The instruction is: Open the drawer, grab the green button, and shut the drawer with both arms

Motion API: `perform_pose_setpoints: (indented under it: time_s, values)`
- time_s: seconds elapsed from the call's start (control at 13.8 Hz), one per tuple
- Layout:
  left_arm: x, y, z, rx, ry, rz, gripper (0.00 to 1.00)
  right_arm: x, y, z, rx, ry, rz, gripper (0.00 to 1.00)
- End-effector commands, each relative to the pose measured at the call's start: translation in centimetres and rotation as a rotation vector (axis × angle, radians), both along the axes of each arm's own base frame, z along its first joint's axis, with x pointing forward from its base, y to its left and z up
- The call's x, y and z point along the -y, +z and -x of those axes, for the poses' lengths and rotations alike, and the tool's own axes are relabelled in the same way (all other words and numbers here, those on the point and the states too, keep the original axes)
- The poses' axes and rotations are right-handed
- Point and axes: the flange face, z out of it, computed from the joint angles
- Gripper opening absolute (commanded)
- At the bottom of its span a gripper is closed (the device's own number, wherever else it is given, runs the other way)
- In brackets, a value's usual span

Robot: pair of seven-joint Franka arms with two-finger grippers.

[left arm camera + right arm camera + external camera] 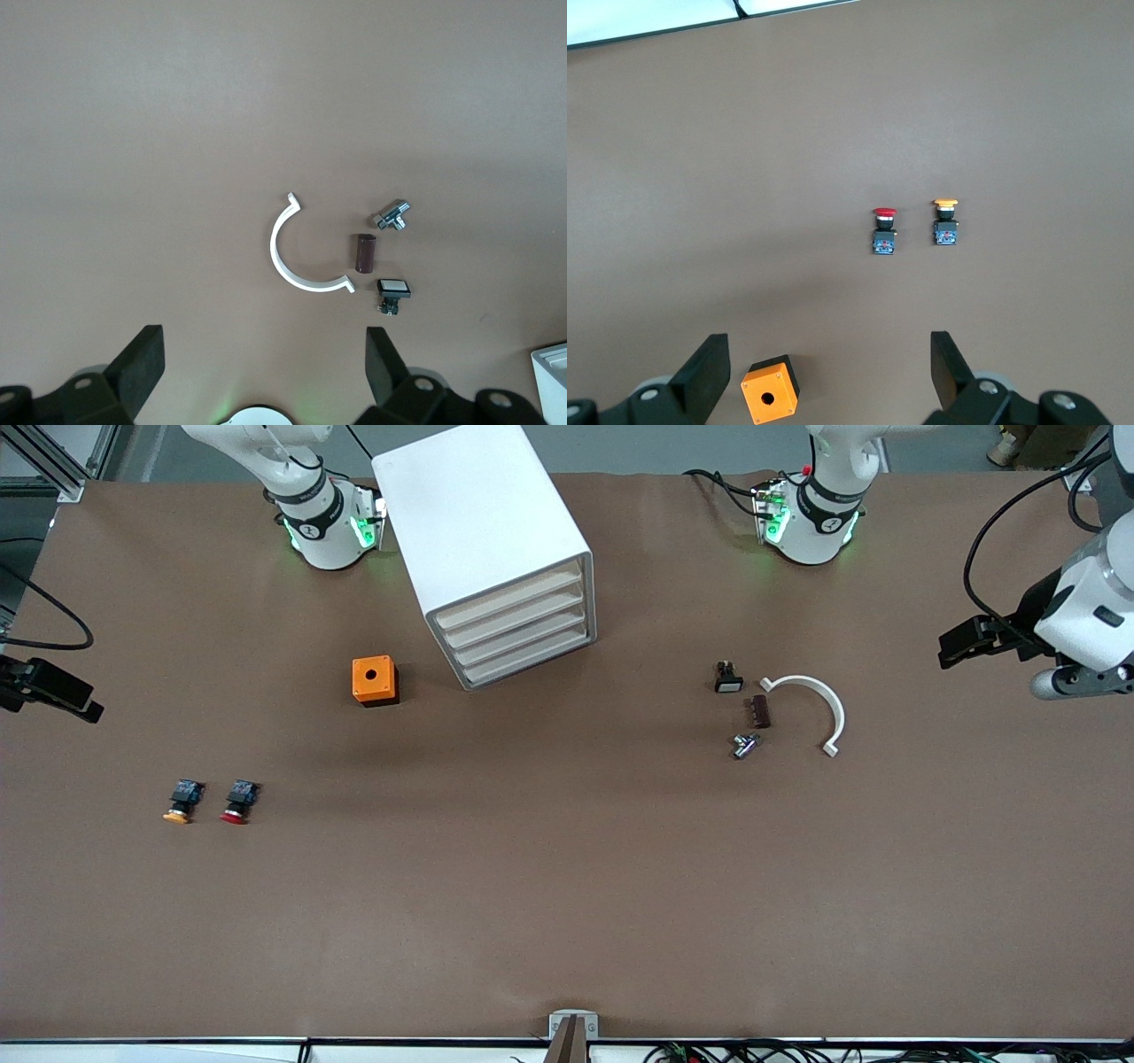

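The white cabinet (483, 531) stands between the two arm bases, and all four of its cream-fronted drawers are shut. The lowest drawer (530, 658) is flush with the three above it. No green button shows in any view. My left gripper (970, 642) hangs open and empty over the left arm's end of the table; its fingers (142, 363) stand wide apart in the left wrist view. My right gripper (53, 691) hangs open and empty over the right arm's end; in the right wrist view its fingers (950, 365) are spread above the bare table.
An orange box with a hole (374, 680) sits beside the cabinet, toward the right arm's end. Yellow-capped (182, 802) and red-capped (239, 802) buttons lie nearer the front camera. A white half ring (819, 704), brown block (760, 711), metal fitting (745, 745) and black switch (727, 678) lie toward the left arm's end.
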Motion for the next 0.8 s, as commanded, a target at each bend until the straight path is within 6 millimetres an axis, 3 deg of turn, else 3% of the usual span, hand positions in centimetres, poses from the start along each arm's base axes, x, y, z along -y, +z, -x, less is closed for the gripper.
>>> perform_pose_setpoints:
  time_s: [0.0,0.29,0.36,0.51,0.72]
  values:
    - [0.7,-0.5,-3.0,-0.001,-0.004,0.008,1.00,-0.3,0.5,0.5,0.008,-0.004,-0.006,1.00]
    - [3.2,-7.0,-6.5,-0.045,0.158,0.011,1.00,-0.6,0.4,0.4,0.009,0.001,0.000,1.00]
    - [5.9,-9.0,-7.0,-0.056,0.173,0.009,1.00,-0.5,0.4,0.4,0.009,0.000,0.000,1.00]
    - [8.9,-12.8,-7.9,-0.085,0.268,-0.010,1.00,-0.6,0.4,0.4,0.009,0.003,0.000,1.00]
    - [16.1,-18.5,-7.7,-0.137,0.453,-0.080,1.00,-0.6,0.1,0.1,0.011,0.003,0.002,1.00]
